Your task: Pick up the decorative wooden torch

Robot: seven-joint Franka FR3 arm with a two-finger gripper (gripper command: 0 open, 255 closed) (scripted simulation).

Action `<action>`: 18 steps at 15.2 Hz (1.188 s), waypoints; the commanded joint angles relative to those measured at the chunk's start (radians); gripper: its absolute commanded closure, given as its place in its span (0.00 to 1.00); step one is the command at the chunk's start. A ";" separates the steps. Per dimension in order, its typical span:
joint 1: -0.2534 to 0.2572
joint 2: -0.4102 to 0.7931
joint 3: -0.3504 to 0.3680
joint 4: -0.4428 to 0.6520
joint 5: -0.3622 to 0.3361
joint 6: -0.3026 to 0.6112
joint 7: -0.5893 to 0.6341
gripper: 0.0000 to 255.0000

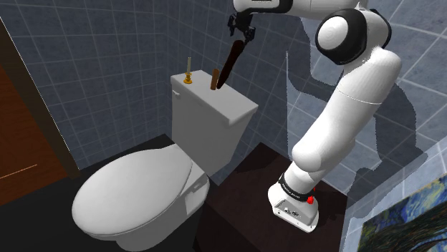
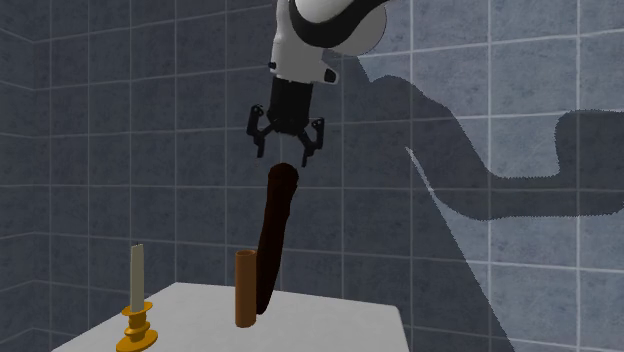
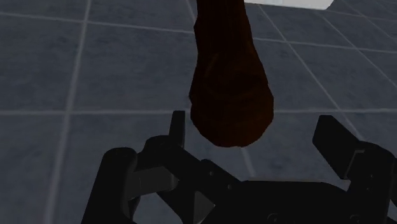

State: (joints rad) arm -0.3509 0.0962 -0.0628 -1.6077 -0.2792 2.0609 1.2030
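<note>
The decorative wooden torch (image 1: 231, 63) is a long dark brown club, thicker at its upper end. It stands tilted on the white toilet tank's lid (image 2: 330, 325), its foot behind a short brown cylinder (image 2: 245, 290). My gripper (image 2: 285, 150) hangs just above the torch (image 2: 272, 240), pointing down, open, its fingers apart and clear of the wood. In the wrist view the torch's rounded head (image 3: 229, 83) lies just ahead of the gripper (image 3: 254, 133), closer to one finger than the other.
A gold candle holder with a pale candle (image 2: 137, 320) stands on the tank lid beside the brown cylinder (image 1: 213, 79). The toilet (image 1: 132, 193) with closed seat sits in front of the tank (image 1: 211, 122). Tiled walls stand close behind. A painting (image 1: 408, 222) lies near the stand (image 1: 294, 204).
</note>
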 commanded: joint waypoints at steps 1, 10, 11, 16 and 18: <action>-0.004 0.012 -0.007 0.004 -0.009 0.016 0.035 0.00; -0.005 0.011 -0.009 -0.083 -0.023 0.100 0.061 1.00; -0.005 0.011 -0.009 -0.083 -0.023 0.100 0.060 1.00; -0.005 0.012 -0.009 -0.082 -0.023 0.100 0.060 1.00; -0.005 0.010 -0.009 -0.084 -0.023 0.100 0.061 1.00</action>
State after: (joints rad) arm -0.3564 0.1056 -0.0725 -1.6907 -0.3027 2.1618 1.2633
